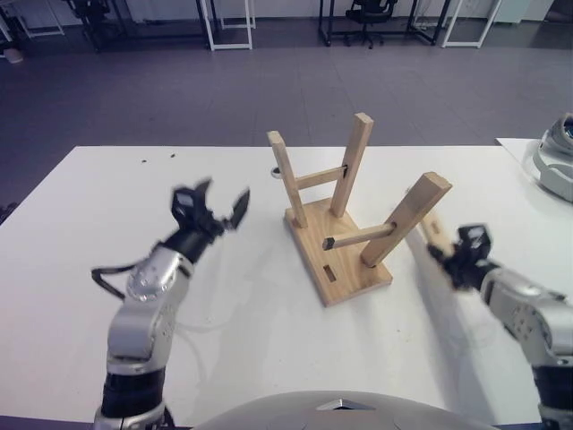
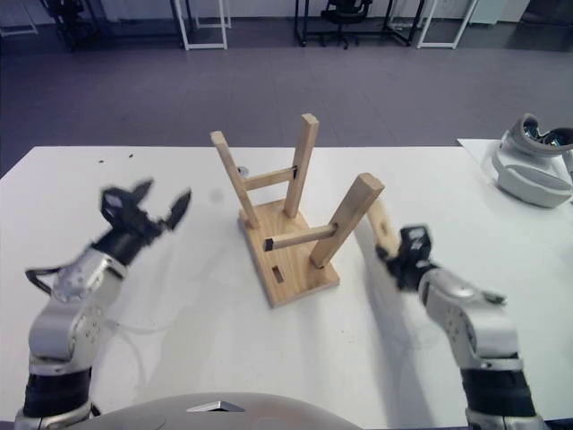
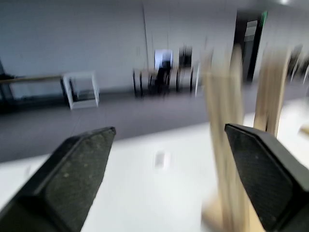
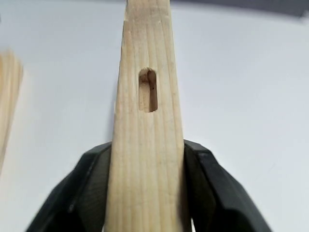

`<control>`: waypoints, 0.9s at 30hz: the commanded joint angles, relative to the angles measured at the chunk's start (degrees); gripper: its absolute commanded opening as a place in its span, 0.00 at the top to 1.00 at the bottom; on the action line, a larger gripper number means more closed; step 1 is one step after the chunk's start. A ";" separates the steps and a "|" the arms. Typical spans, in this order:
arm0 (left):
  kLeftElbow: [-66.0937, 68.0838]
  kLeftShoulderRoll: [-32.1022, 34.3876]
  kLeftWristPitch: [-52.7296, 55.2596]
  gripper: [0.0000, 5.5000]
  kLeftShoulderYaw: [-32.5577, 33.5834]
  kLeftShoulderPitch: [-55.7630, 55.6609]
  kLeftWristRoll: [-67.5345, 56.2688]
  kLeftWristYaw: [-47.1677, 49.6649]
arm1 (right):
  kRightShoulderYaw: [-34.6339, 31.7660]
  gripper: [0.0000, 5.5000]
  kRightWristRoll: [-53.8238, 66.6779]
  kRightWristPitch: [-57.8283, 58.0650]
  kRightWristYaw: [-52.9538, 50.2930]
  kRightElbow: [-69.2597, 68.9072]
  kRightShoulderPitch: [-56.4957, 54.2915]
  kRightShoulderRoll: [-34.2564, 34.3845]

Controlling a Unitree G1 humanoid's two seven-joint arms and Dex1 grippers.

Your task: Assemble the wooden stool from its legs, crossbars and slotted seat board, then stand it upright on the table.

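Over the white table, grey floor beyond, left end effector gapes; right end effector clamps a loose leg.

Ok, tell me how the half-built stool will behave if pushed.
Stool probably slides rather than tips: its seat board lies flat on the table. Likely stiff and light, being plain wood. The tilted leg looks loosely seated, so it may wobble or drop out.

White table up front, grey floor stretching away behind.
At twelve o'clock a white frame, at one o'clock a black chair, both far back.
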 commanded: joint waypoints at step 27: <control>18.41 -4.02 12.26 0.81 1.50 -42.59 -44.08 8.27 | 18.53 0.62 -15.43 -24.86 20.59 -13.53 -33.96 9.72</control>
